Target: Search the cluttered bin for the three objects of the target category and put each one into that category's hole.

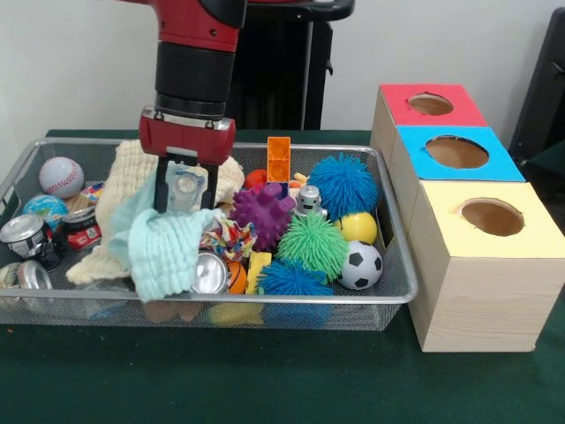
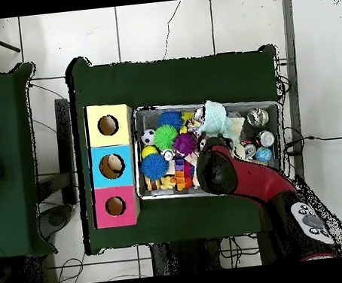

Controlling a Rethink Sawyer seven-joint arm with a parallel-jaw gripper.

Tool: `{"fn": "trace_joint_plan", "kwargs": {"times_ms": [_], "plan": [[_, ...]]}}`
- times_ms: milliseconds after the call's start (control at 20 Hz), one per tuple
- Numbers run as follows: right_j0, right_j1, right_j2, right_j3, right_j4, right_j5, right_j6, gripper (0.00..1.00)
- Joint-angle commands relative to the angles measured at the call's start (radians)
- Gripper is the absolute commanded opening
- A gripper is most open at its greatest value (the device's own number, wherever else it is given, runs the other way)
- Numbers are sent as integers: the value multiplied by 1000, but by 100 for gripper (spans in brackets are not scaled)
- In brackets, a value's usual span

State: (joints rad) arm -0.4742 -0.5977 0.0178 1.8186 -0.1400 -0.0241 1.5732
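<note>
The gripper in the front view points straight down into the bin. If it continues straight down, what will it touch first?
Most likely the light blue cloth piled directly under the gripper, in the bin. A silver can lies just beside that cloth, and depth is unclear, so the can could be met instead.

Arm (image 1: 196,40) is showing a glossy red shell over a black ribbed cylinder with a silver ring under it. Red wrist housing (image 1: 187,137) sitting just above the gripper (image 1: 184,196), which is looking black with a clear plastic object between its fingers. White markings on the arm's base end in the overhead view.
</note>
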Motion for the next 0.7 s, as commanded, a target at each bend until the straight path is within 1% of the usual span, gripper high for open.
{"fn": "trace_joint_plan", "kwargs": {"times_ms": [50, 100, 200, 250, 400, 500, 650, 700], "plan": [[7, 11, -24, -87, 37, 146, 120, 100], [8, 10, -24, -90, 36, 145, 120, 100], [26, 2, -43, -112, 41, 188, 113, 100], [45, 0, -68, -127, 43, 215, 110, 100], [74, 15, -111, -138, 61, 314, 123, 100], [65, 23, -96, -139, 66, 348, 124, 100], [33, 48, -36, -138, 72, 358, 120, 100], [9, 56, 2, -134, 72, 361, 106, 100]]}}
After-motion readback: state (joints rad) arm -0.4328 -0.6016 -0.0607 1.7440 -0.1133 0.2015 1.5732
